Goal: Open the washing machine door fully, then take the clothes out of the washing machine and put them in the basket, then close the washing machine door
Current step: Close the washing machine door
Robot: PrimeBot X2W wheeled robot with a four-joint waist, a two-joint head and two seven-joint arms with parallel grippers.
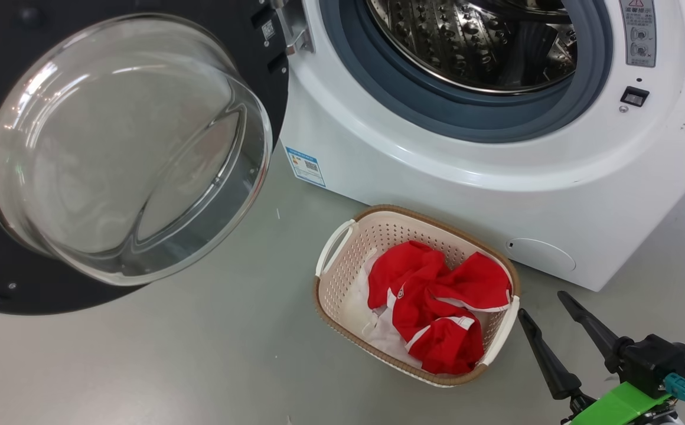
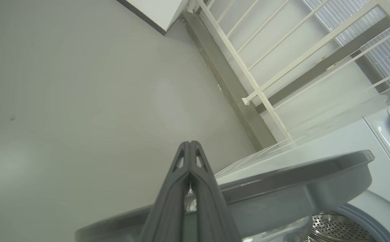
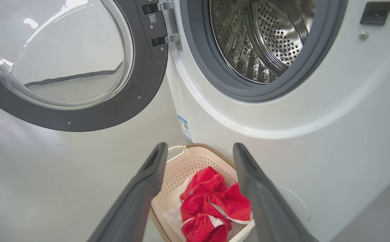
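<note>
Two parted fingers [image 1: 546,354] of the right hand [image 1: 541,303] near the basket [image 1: 413,215] rim

Just a plain glossy grey floor [image 1: 201,360] really. Left wrist view has a rough concrete strip [image 2: 230,94] running along the floor's edge, a white metal railing [image 2: 248,72] right beside it, and a pale ribbed panel [image 2: 388,55] behind.

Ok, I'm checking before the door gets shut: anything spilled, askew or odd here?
Nothing stands out. The red and white clothes lie inside the cream perforated plastic basket, upright on the grey floor before the white washing machine; nothing spilled.
</note>
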